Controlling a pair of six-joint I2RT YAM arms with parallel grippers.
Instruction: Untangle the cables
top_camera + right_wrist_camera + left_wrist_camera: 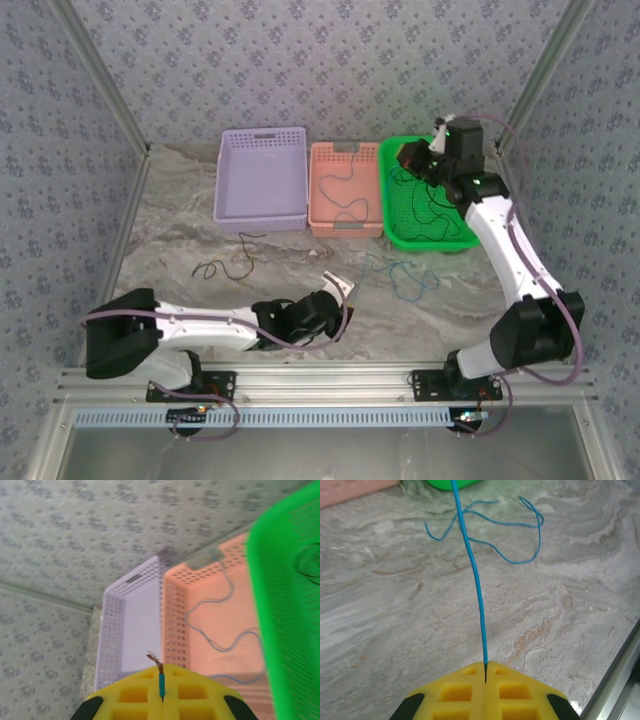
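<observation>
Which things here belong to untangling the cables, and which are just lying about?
Belongs to the job:
blue cable pinched in the left gripper
blue wire end in the right gripper
dark cable on the table
black cables in the green basket
thin cable in the pink basket

Just lying about, likely:
purple basket

Tabletop (300, 290) showing grey-beige marble veining. Walls (320, 60) carrying pale grey floral print. Lilac basket (262, 185), salmon-pink basket (345, 228), bright green basket (430, 243) all showing perforated grid sides. Blue cable (472, 565) standing vivid against marble; black cable (225, 268) reading dark. Left gripper (485, 672), right gripper (161, 670) showing yellow; teal cable stub (161, 687) ending coppery, frayed.
</observation>
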